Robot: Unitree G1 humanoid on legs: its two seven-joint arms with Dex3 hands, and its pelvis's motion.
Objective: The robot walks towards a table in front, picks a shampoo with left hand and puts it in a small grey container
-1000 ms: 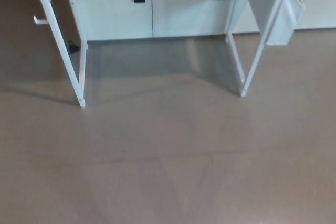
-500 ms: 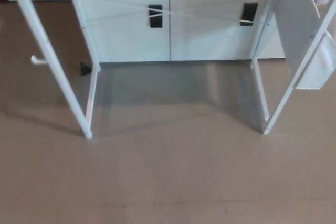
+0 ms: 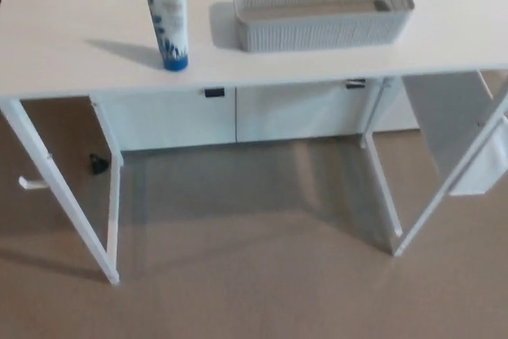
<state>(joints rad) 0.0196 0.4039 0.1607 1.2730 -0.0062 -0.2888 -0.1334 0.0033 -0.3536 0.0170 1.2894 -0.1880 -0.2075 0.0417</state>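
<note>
Tabletop (image 3: 71,53): bare left of the tube (image 3: 167,13)
Gap: narrow between tube and basket (image 3: 321,9)

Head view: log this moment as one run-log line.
white-and-blue shampoo tube: upright on white table | grey rectangular basket: right of tube | robot hands: not in view

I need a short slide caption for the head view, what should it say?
White table bearing an upright shampoo tube left of an empty grey basket; no robot hand visible.

In the head view I see no part of my robot's body: the left hand and the right hand are both out of frame.
</note>
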